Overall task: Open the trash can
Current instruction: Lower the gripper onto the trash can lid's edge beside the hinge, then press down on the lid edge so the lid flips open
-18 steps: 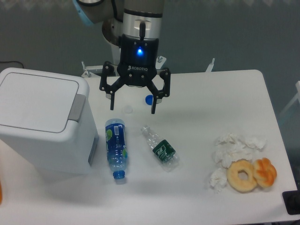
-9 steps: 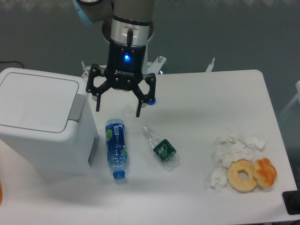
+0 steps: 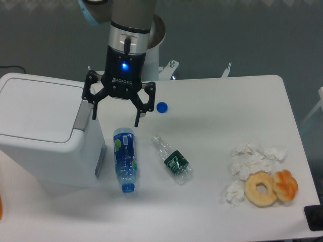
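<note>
While spread wide and gripping nothing, gripper (image 3: 115,116) above white table (image 3: 217,101), one fingertip just beside grey push tab (image 3: 83,115) of trash can (image 3: 48,133). Trash can at table's left end, lid (image 3: 40,108) shut flat. Below fingers: blue bottle (image 3: 124,159) lying beside bin, clear crushed bottle (image 3: 172,161) near it. Blue cap (image 3: 161,107) just right. Far right: crumpled tissues (image 3: 250,161), doughnut (image 3: 260,188), pastry (image 3: 285,184).

The word "ROBOTIQ" was printed in white on the black body of the gripper (image 3: 115,116). Labels on the two bottles were too small to read.
</note>
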Controlling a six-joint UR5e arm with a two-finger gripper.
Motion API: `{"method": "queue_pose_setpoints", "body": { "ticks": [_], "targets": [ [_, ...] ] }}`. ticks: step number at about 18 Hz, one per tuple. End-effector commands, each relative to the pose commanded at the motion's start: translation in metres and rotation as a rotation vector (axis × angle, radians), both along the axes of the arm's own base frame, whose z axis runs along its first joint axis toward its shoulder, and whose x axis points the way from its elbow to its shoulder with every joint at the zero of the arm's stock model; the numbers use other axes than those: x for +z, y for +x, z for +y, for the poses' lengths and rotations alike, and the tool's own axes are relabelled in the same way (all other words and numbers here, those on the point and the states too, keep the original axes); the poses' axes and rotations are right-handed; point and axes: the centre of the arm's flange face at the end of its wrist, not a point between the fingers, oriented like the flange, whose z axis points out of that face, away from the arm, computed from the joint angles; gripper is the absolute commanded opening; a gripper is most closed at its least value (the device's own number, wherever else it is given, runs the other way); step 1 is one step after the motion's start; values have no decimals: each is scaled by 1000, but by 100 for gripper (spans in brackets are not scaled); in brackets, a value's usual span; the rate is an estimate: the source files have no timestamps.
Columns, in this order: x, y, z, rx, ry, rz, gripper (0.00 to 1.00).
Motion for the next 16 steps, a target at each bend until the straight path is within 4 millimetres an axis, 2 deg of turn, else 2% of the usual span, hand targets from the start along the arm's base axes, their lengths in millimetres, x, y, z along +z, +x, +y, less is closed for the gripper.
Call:
{"method": "queue_pose_setpoints", "body": {
  "ticks": [5,8,16],
  "targets": [
    [-9,4,1,-9,-11,-10,100],
    [-11,15,8,-34,-15,-11,100],
    [-18,18,6,-40,-25,-18,100]
  ]
}}
